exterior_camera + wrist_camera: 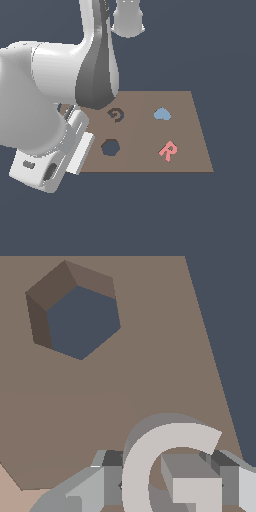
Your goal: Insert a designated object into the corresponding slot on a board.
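The pale grey letter G (pixel 150 466) sat between the gripper (pixel 165 483) fingers in the wrist view, one finger (pixel 87 488) on one flank and the other (pixel 235 486) on the opposite flank, so the fingers looked clenched on the letter, though the actual contact faces were hidden behind it. In the exterior view the letter could not be seen at all; the arm's bulk covered the board (pixel 190 130) edge at about nine o'clock from the board's centre, where the hand hovered. The G-shaped slot (pixel 116 115) lay toward eleven o'clock from the board's centre, and the hexagonal hole (pixel 110 147) sat at six o'clock from that slot; the same hole (pixel 75 311) showed in the wrist view well apart from the letter. Judging by its look, the G was a thin, stiff, light piece with smooth flat faces, likely slick, so a squeeze across its outer curve and straight bar seemed the sound hold. Its curled outline probably left little tolerance, so any twist in the grasp could jam it at the slot's rim. The red R (pixel 168 151) and a blue shape (pixel 162 114) lay well clear.
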Motion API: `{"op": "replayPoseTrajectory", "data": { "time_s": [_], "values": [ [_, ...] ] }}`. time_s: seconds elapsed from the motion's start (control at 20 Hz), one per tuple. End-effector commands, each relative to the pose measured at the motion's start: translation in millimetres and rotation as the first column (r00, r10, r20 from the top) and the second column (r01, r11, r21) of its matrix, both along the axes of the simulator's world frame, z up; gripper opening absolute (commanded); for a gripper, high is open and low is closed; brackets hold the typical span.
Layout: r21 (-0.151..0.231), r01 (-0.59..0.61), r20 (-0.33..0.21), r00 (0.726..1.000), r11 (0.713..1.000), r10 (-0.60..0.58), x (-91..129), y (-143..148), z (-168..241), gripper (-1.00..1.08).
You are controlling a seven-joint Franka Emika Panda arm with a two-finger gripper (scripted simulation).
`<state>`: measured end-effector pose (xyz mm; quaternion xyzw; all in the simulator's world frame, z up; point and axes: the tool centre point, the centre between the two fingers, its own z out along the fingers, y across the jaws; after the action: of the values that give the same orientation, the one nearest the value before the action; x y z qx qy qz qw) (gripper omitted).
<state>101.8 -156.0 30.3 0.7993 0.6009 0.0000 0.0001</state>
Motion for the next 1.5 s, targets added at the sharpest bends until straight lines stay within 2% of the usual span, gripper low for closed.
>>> {"op": "replayPoseTrajectory", "data": {
  "time_s": [0.0,0.8,1.15,1.45],
  "values": [
    [0.0,0.0,0.0,1.0,1.0,0.0,0,0,0,-1.0],
    [0.0,0.017,-0.001,1.0,1.0,-0.017,-5,2,3,-1.0],
    [0.0,0.071,-0.001,0.998,0.998,-0.071,-20,7,3,-1.0],
    [0.0,0.154,-0.001,0.988,0.988,-0.154,-43,17,4,-1.0]
  ]
}}
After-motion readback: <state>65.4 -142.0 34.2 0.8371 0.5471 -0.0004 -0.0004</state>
